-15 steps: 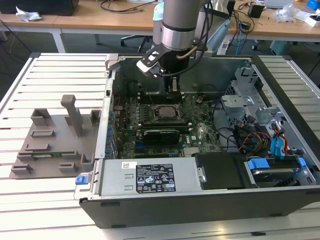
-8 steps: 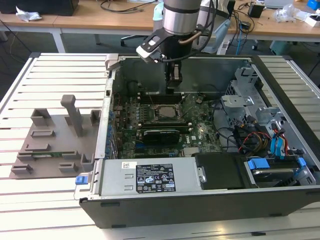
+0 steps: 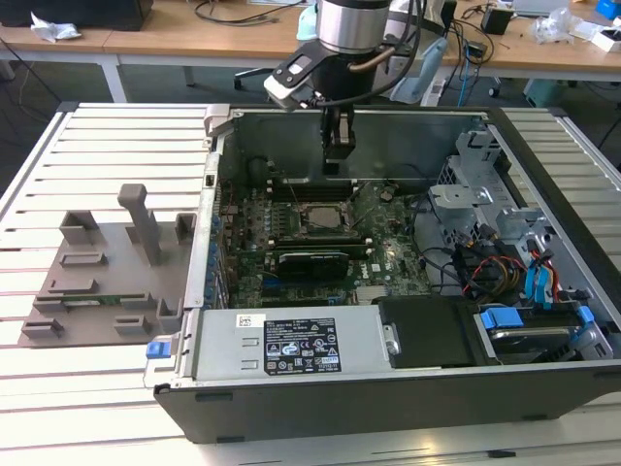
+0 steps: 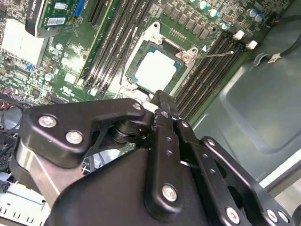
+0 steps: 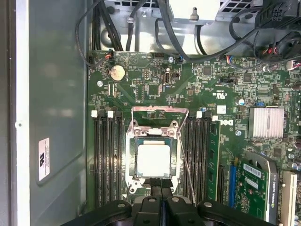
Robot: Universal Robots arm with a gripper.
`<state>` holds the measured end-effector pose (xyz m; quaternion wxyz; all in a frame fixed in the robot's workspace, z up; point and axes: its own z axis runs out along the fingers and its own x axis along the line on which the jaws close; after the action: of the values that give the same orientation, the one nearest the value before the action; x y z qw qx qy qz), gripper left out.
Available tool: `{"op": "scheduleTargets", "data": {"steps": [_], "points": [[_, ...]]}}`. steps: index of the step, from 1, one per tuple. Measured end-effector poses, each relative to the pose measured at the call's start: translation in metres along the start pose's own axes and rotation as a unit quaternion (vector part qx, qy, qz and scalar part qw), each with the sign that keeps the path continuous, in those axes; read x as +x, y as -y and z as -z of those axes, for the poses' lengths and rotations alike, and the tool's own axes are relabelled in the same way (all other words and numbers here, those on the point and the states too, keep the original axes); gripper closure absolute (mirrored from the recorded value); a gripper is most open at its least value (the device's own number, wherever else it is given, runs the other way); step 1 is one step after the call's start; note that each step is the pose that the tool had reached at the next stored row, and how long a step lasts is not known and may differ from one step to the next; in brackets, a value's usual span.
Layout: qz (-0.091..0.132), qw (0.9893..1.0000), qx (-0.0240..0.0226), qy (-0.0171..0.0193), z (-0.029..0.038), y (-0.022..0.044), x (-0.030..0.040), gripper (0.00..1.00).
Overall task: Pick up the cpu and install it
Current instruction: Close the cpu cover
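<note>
The cpu point(image 5: 153, 160) is a pale silver square lying flat in the motherboard socket point(image 5: 133, 160), whose retaining lever point(image 5: 188, 165) stands released. It also shows in the second wrist view as the cpu point(image 4: 157, 70) and, small, in the exterior view as the cpu point(image 3: 325, 216). My gripper point(image 5: 161, 182) hangs just above the socket's edge with its black fingers pressed together and nothing between them. Seen from outside, the gripper point(image 3: 337, 165) is inside the open computer case point(image 3: 388, 388), above the board. The gripper point(image 4: 157, 96) is apart from the chip.
A grey fixture plate point(image 3: 107, 262) with upright posts lies at the exterior view's left of the case. Memory slots point(image 5: 106, 160) flank the socket. A graphics card point(image 3: 310, 260), power supply point(image 3: 291, 345) and drive cage with cables point(image 3: 505, 262) crowd the case.
</note>
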<state>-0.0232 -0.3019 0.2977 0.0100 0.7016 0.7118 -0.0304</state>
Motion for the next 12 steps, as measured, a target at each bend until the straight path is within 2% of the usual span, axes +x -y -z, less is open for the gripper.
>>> {"op": "scheduleTargets", "data": {"steps": [1,8,12], "points": [[0.0,1.0,0.0,0.0,0.0001,0.0,0.0,0.89],[0.0,1.0,0.0,0.0,0.0006,-0.0138,-0.0002,0.89],[0.0,1.0,0.0002,0.0002,0.001,-0.0268,-0.0004,0.89]]}}
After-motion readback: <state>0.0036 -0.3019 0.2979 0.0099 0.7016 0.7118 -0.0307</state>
